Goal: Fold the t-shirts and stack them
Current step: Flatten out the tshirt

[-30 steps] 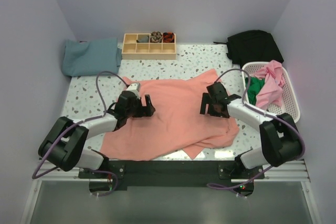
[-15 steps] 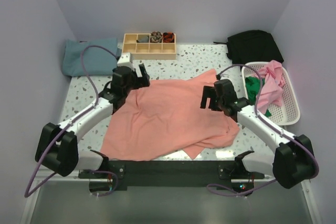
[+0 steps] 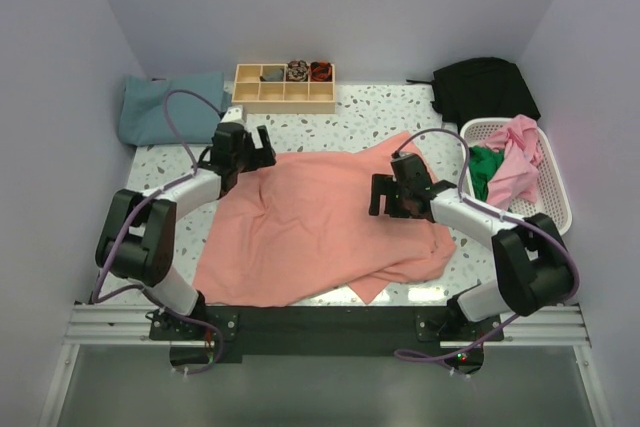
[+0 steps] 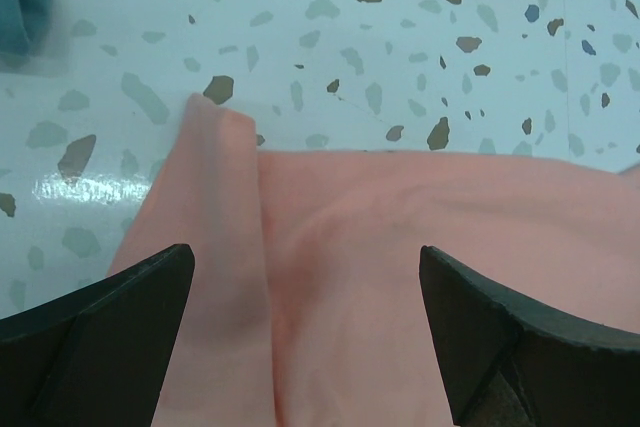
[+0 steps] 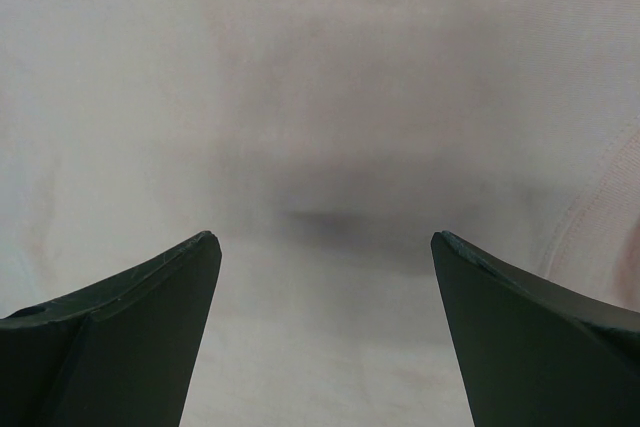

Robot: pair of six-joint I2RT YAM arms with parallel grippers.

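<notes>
Fingers (image 4: 100, 347) of the left gripper (image 4: 305, 332) spread wide, nothing pinched between them; beneath the gap lies salmon-pink cotton t-shirt (image 4: 400, 247), with a narrow folded flap (image 4: 215, 177) of its edge running up toward bare table. Fingers (image 5: 110, 337) of the right gripper (image 5: 325, 332) likewise spread apart and empty, hanging very close over cloth that reads pale and blurred at this range (image 5: 320, 97); contact with it cannot be told. From the top view: left gripper (image 3: 252, 150) sits at the far-left corner of the t-shirt (image 3: 320, 227), right gripper (image 3: 388, 202) over its right-hand part, near a rumpled ridge. Shirt lies spread but wrinkled across the middle of the white speckled terrazzo table (image 3: 360, 122), its near-right edge doubled over on itself, its near hem reaching close to the table's front edge. Beyond the shirt: teal folded cloth (image 3: 170, 107) at the far-left corner, light wooden compartment tray (image 3: 283, 97) against the back wall holding small items too small to name, black fabric bundle (image 3: 485, 87) at far right. White plastic slotted basket (image 3: 555, 202) stands just right of the shirt, holding a pink garment (image 3: 515, 162) draped over a green garment (image 3: 485, 169).
</notes>
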